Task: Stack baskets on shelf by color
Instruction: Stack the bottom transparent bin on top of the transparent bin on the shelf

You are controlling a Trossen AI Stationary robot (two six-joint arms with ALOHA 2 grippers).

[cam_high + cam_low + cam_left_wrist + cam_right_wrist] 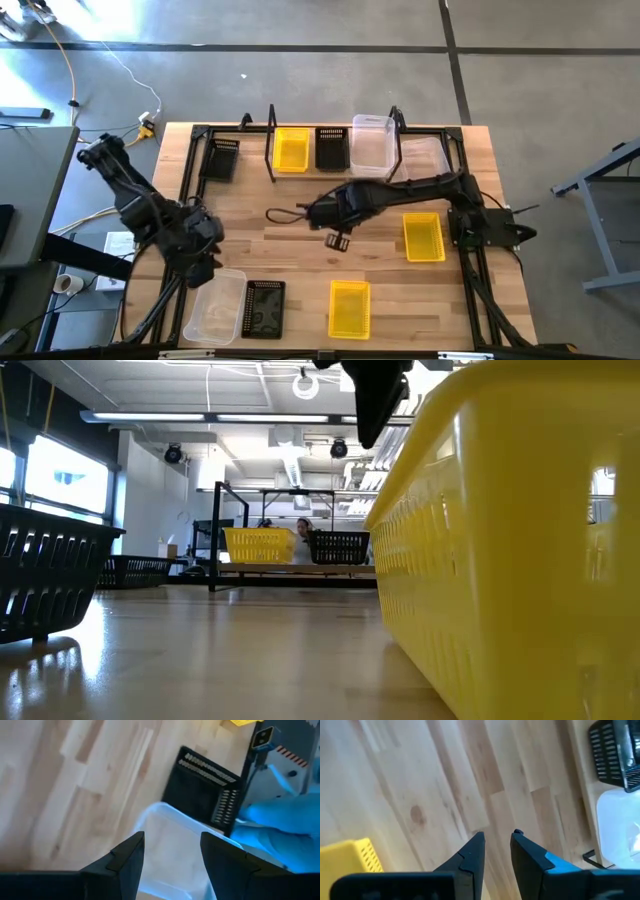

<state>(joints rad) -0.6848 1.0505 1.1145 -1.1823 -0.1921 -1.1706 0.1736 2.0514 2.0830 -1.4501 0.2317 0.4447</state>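
Observation:
The shelf (pixel 330 128) stands at the table's far edge and carries a yellow basket (pixel 291 150), a black basket (pixel 332 148) and a clear basket (pixel 372 145) side by side. On the tabletop are two yellow baskets (pixel 423 236) (pixel 349 307), a black basket (pixel 264 308) and a clear basket (pixel 215 308). Another black basket (pixel 222 158) sits left of the shelf. My left gripper (pixel 205 265) (pixel 172 855) is open above the near clear basket (pixel 170 835). My right gripper (pixel 337 240) (pixel 497 850) is narrowly open over bare wood at mid-table, holding nothing.
A translucent bin (pixel 425 155) lies right of the shelf. The black frame rails (pixel 190 170) run along both table sides. In the low view a yellow basket (pixel 500 540) fills the right and a black one (pixel 50 575) the left. A person (pixel 303 528) shows far behind the shelf.

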